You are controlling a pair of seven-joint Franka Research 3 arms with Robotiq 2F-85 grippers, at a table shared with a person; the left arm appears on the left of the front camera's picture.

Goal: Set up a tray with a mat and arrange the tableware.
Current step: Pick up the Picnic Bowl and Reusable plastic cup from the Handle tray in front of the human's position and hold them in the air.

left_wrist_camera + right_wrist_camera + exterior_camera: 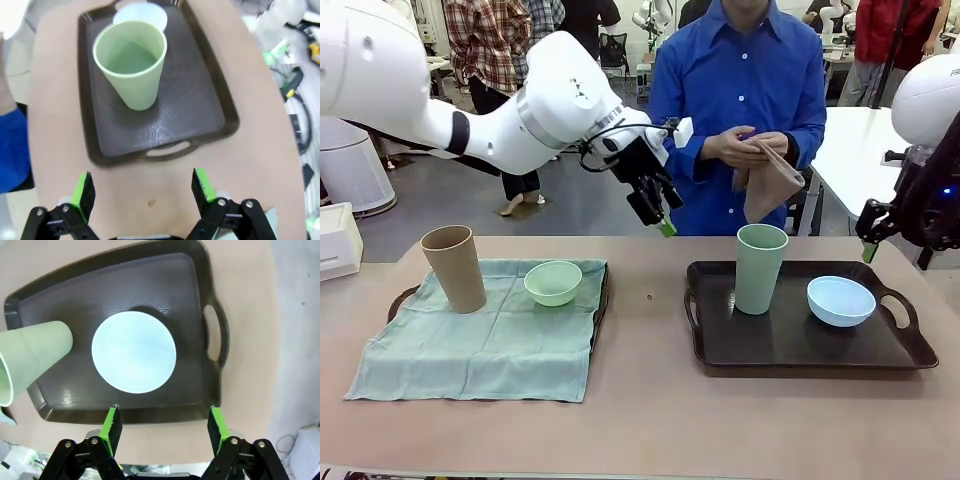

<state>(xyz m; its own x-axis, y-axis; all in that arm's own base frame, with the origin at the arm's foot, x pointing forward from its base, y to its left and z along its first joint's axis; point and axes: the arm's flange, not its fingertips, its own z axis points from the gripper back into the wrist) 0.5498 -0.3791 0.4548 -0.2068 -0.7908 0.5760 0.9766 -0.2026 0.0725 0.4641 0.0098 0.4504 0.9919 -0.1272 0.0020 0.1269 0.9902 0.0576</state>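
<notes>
While the front view gives the light-blue cloth mat (485,330) bearing the tan plastic cup (454,268), the right wrist view shows the right gripper (165,427) apart-jawed (holding nothing).

Two trays (790,345)—two cups (760,270), two bowls (841,301)—one teal mat (485,350).

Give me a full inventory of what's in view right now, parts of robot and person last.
trays: two, dark brown; one bare-based at right, one under the cloth at left
mat: one, pale teal, over the left tray
tall cups: one tan, on the mat; one sage green, on the right tray
bowls: one mint green, on the mat; one pale blue, on the right tray
cloth: one, beige, in the person's hands
person's hands: two, above the table's far side
left gripper: one, black, green pads, open
right gripper: one, black, green pads, open
</notes>
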